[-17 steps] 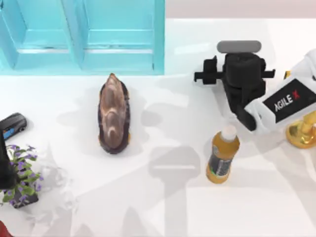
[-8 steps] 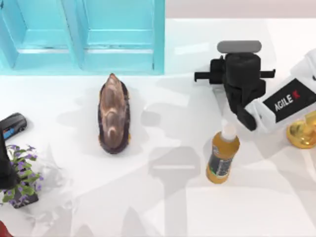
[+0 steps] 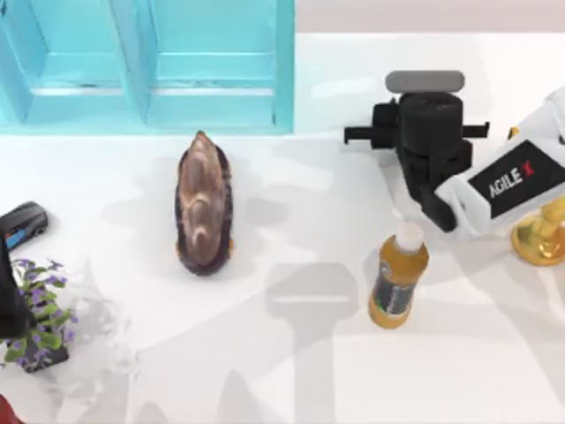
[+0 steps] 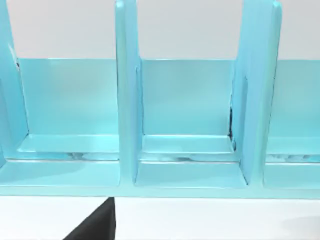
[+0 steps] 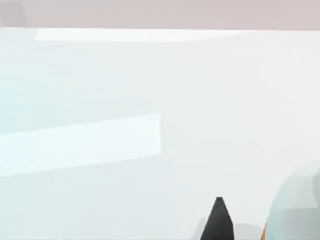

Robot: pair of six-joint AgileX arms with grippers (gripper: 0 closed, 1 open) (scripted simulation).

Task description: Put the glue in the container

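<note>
The right gripper hangs over the table; whether it is spread or clamped I cannot tell. Close against it sits a pale body with an orange sliver, probably the glue. It should travel level and unhurried toward the container, well off to the gripper's left. The left arm is parked farther that way.

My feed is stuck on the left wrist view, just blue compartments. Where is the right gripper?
Observer: In the top view the right gripper hangs over the table's right half, right of the blue container.
Operator: What stands near it?
Observer: An upright amber bottle with a white cap, lower in the top view.
Operator: Any glue?
Observer: The right wrist view has a dark pointed tip, perhaps its cap; I cannot tell.
</note>
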